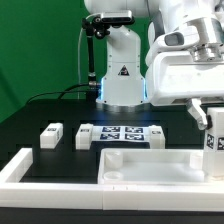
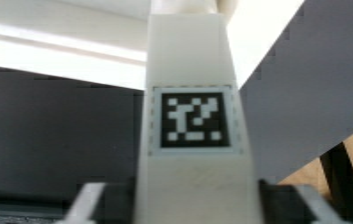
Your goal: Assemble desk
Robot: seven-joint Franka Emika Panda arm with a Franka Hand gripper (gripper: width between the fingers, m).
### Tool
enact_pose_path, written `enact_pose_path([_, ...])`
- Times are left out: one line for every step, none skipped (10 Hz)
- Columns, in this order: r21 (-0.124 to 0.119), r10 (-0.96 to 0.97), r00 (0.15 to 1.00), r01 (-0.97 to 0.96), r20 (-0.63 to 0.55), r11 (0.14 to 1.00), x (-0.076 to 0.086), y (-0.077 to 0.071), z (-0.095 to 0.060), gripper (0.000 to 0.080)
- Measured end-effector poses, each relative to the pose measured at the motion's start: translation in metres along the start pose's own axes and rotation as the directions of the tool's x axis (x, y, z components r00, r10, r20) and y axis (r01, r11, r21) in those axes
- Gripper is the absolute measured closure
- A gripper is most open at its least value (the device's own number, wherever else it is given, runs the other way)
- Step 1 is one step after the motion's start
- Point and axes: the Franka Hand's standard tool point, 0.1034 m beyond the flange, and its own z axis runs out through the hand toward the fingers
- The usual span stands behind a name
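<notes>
Gripper (image 2: 178, 198) is releasing an upright leg block (image 2: 194, 90) at the 3 o'clock edge of the tabletop (image 1: 150, 168). Two loose leg blocks (image 1: 51, 135) lie at its 10 o'clock, beside the marker board (image 1: 125, 133).

i see my arm (image 1: 120, 70) rising from its base, with the wrist (image 1: 185, 65) tipped so the hand points down. the gripper (image 2: 176, 200) is opening its fingers (image 2: 89, 202) on opposite sides of a leg block (image 2: 194, 120), which runs straight out past the fingertips
</notes>
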Motion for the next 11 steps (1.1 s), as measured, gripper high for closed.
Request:
enact_pose_path([0.0, 0.0, 1.0, 0.0, 0.0, 1.0, 0.0, 0.0, 0.0, 0.0233])
enact_pose_path([0.0, 0.0, 1.0, 0.0, 0.0, 1.0, 0.0, 0.0, 0.0, 0.0233])
enact_pose_path([0.0, 0.0, 1.0, 0.0, 0.0, 1.0, 0.0, 0.0, 0.0, 0.0168])
enact_pose_path([0.0, 0.0, 1.0, 0.0, 0.0, 1.0, 0.0, 0.0, 0.0, 0.0168])
enact_pose_path([0.0, 0.0, 1.0, 0.0, 0.0, 1.0, 0.0, 0.0, 0.0, 0.0152])
enact_pose_path([0.0, 0.0, 1.0, 0.0, 0.0, 1.0, 0.0, 0.0, 0.0, 0.0152])
enact_pose_path([0.0, 0.0, 1.0, 0.0, 0.0, 1.0, 0.0, 0.0, 0.0, 0.015])
enact_pose_path([0.0, 0.0, 1.0, 0.0, 0.0, 1.0, 0.0, 0.0, 0.0, 0.015])
enact_pose_path([0.001, 0.0, 1.0, 0.0, 0.014, 1.0, 0.001, 0.002, -0.001, 0.015])
enact_pose_path([-0.002, -0.001, 1.0, 0.001, 0.026, 1.0, 0.011, 0.008, -0.01, 0.015])
enact_pose_path([-0.002, -0.004, 0.999, 0.004, 0.045, 1.0, 0.018, 0.012, -0.018, 0.015])
